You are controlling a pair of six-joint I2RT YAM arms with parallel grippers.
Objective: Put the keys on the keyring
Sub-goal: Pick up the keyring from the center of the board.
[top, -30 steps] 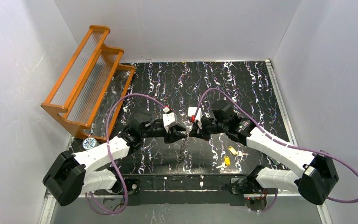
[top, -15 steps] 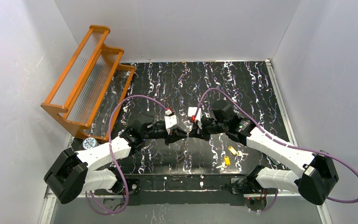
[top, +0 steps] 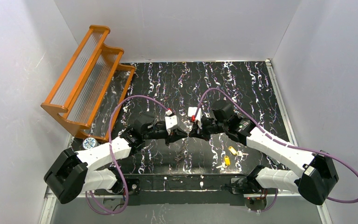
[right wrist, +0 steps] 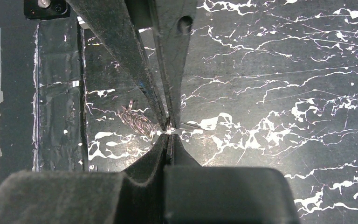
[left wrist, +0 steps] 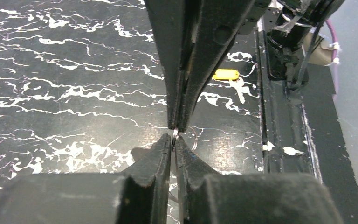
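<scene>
Black marbled table (top: 242,88): I see left gripper (left wrist: 173,140) and right gripper (right wrist: 169,135) tip to tip, both clamped on the keyring (right wrist: 137,119); keys (top: 232,150) loose nearby.

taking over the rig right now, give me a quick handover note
left gripper: shut on the keyring, tip to tip with the right one over mid-table.
right gripper: shut on the keyring too.
keys: both loose on the table, beside the right arm.
done: keyring held by both grippers.
left to do: thread both keys onto it.
</scene>
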